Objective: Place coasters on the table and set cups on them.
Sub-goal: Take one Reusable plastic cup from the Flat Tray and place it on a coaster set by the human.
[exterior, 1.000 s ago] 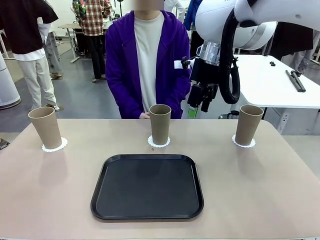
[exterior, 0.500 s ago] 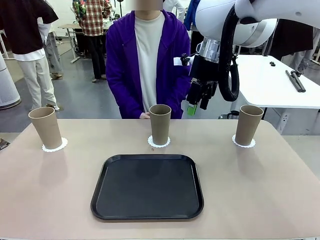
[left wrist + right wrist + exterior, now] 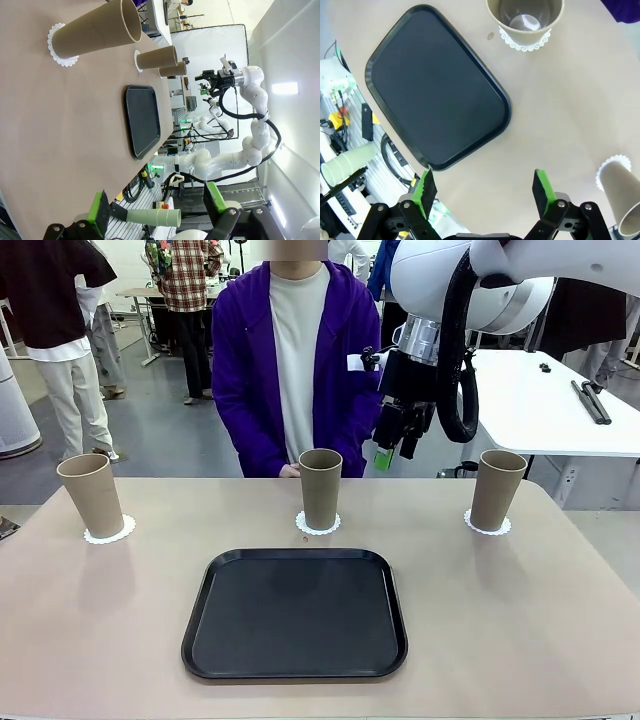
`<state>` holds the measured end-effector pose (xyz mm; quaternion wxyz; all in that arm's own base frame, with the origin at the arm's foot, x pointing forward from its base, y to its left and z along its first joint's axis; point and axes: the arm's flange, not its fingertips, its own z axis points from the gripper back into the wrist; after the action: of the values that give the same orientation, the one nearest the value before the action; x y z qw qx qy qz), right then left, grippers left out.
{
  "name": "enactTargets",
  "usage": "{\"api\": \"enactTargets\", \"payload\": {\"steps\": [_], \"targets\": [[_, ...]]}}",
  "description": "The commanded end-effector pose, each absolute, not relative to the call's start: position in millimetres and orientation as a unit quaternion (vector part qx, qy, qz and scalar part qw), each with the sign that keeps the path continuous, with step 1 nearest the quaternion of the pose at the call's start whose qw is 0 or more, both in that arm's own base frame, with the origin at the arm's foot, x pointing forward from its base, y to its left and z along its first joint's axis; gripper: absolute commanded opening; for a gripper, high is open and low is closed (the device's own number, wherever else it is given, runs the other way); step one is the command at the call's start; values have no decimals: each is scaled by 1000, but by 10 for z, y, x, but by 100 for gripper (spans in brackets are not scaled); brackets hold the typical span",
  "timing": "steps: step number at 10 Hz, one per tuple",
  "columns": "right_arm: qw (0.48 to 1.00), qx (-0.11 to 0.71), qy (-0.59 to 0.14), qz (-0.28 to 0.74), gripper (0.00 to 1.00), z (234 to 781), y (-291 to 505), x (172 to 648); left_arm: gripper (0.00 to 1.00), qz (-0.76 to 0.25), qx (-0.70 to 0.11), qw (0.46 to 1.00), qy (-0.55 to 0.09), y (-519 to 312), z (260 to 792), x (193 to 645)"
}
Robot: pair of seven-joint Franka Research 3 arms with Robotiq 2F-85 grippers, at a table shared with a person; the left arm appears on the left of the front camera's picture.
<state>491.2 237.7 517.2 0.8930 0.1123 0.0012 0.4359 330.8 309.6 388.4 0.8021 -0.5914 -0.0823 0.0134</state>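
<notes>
Now, beige bench [image 3: 560, 640], black tray [image 3: 295, 613] at its middle, three cups [image 3: 320, 488] on coasters [image 3: 318, 526] beyond the tray, right end effector [image 3: 394, 445] raised above them, wide open, empty, left end effector [image 3: 157, 212] likewise open, empty.

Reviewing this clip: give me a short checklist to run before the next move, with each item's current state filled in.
1. Left cup upright on its coaster: ok.
2. Middle cup on its coaster: ok.
3. Right cup on its coaster: ok.
4. Right tool open, empty, raised above the table: ok.
5. Left tool open and empty: ok.
6. Black tray bare: ok.
</notes>
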Motion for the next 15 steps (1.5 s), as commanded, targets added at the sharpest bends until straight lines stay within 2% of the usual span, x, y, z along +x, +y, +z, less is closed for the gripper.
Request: {"api": "enactTargets", "payload": {"steps": [1,2,3,5,8,10,13,15], "targets": [[890,125,0,438,100,5166,2386,4913,100,15,-590,803,-84,3104,3896,3286],[893,112,1,436,100,5172,2377,4912,100,15,-590,803,-84,3104,3896,3286],[916,120,-24,381,100,5208,2058,4868,100,15,-590,803,-84,3104,3896,3286],[948,154,-52,274,100,5233,1329,4895,100,15,-590,803,-84,3104,3896,3286],[958,224,-75,165,100,5186,397,4969,100,15,-590,803,-84,3104,3896,3286],[939,307,-87,127,100,5132,-164,4851,100,15,-590,803,-84,3104,3896,3286],[879,450,-104,117,100,5005,-807,4591,100,15,-590,803,-84,3104,3896,3286],[854,497,-133,79,100,4866,-1263,4378,100,15,-590,803,-84,3104,3896,3286]]}}
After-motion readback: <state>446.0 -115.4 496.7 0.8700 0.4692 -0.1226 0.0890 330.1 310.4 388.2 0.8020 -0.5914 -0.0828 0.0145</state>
